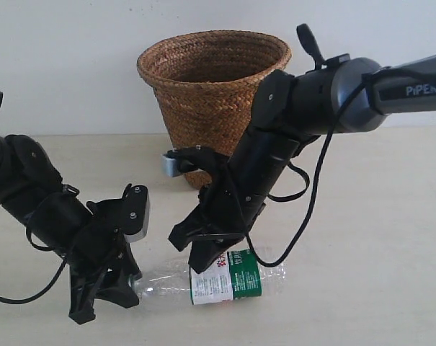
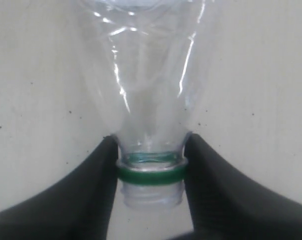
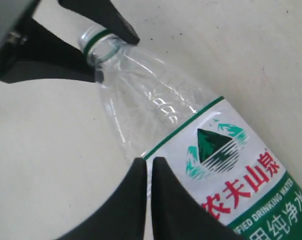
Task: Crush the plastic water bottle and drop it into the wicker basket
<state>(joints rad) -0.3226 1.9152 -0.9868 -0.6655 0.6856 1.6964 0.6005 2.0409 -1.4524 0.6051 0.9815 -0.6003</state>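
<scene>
Your left pincer (image 2: 151,172) was pinching the plastic water bottle (image 1: 232,282) at its neck, one finger on each side of the green ring. From that grip the bottle ran straight away along the table (image 1: 376,238), lying on its side, its long axis pointing toward your right pincer (image 3: 149,172). That one had its fingers pressed together with nothing between them, tips seemingly down against the body at the label's edge, so your right arm was the one nearer the part to crush. Behind the right pincer stood the wicker basket (image 1: 210,94), upright, mouth open.
</scene>
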